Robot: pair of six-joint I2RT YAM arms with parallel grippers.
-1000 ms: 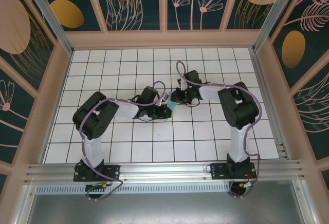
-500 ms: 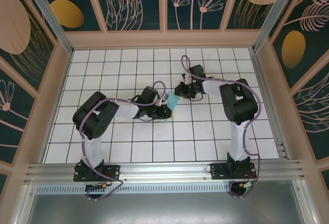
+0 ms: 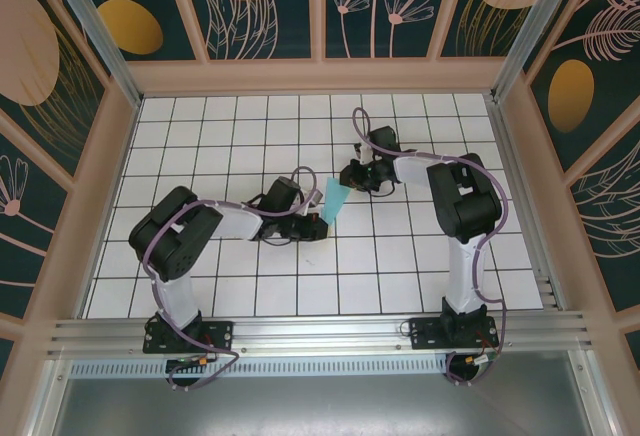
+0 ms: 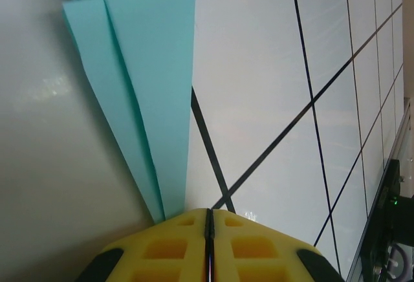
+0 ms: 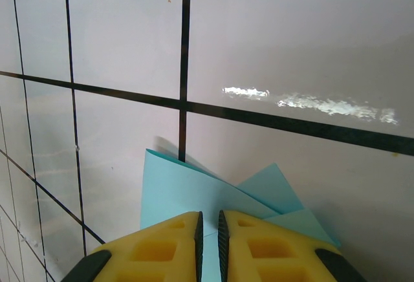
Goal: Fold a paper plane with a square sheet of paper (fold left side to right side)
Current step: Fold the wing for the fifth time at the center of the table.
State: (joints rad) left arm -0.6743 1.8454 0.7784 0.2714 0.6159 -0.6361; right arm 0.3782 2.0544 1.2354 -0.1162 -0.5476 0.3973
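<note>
The square sheet of paper [image 3: 336, 199] is folded into a narrow light turquoise strip at mid-table, slanting between my two grippers. My right gripper [image 3: 350, 180] is at its far end. In the right wrist view the yellow jaws of that gripper [image 5: 208, 216] are nearly together, with the layered paper [image 5: 187, 188] showing in the slit and fanning out beyond. My left gripper [image 3: 316, 222] is at the near end. In the left wrist view, the left gripper [image 4: 208, 212] has its jaws nearly shut, and the paper [image 4: 149, 68] runs out from under the left fingertip.
The white gridded table [image 3: 400, 256] is ringed by wooden walls [image 3: 320, 76]. A metal rail [image 3: 320, 334] with both arm bases runs along the near edge. The right arm's elbow [image 3: 460, 201] stands right of the paper, the left arm's elbow [image 3: 175, 231] far left.
My right gripper drew back toward the far right, leaving the paper's end in place, so the turquoise strip now shows longer between the grippers. The left arm's elbow dropped lower and leftward.
</note>
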